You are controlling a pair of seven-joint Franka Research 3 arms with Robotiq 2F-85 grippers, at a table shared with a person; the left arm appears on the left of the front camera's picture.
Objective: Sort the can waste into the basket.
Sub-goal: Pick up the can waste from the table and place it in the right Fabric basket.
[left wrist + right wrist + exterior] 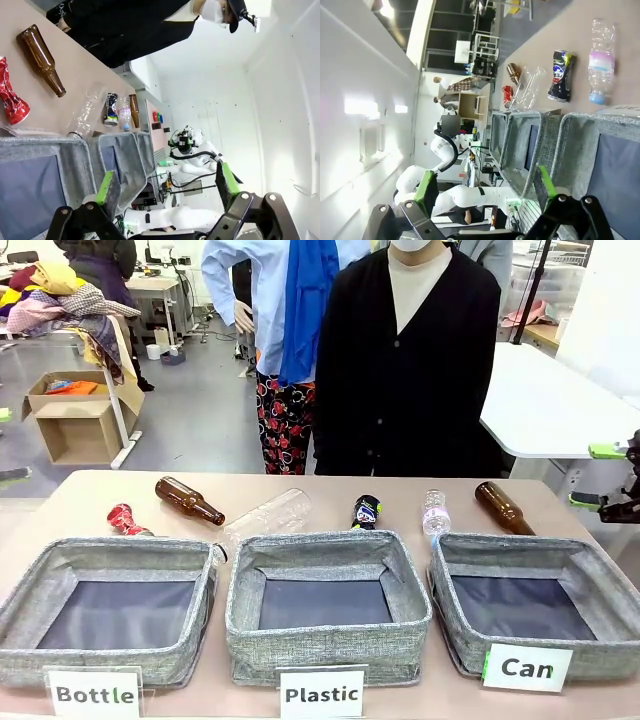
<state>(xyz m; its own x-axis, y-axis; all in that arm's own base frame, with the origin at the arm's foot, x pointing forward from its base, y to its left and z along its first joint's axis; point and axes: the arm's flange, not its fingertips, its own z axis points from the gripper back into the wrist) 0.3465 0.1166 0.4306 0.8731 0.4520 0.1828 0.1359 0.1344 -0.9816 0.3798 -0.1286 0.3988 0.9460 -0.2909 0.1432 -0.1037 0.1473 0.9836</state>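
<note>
Red can (125, 519) and black can (366, 511) lie by the table's (80, 495) far edge.
Front view: right gripper (597, 477) spread, beyond the right edge; left wrist view: left gripper (166, 180) spread too. Can basket (520, 545) stands free at the near-right corner.

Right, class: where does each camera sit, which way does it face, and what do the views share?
Front view: robot's side of the table, facing the person across it; right gripper at picture right.
Left wrist view: on that wrist, rolled sideways, along the open left gripper, toward the red can.
Right wrist view: on that wrist, along the open right gripper, toward the black can.
Shared: both cans.
</note>
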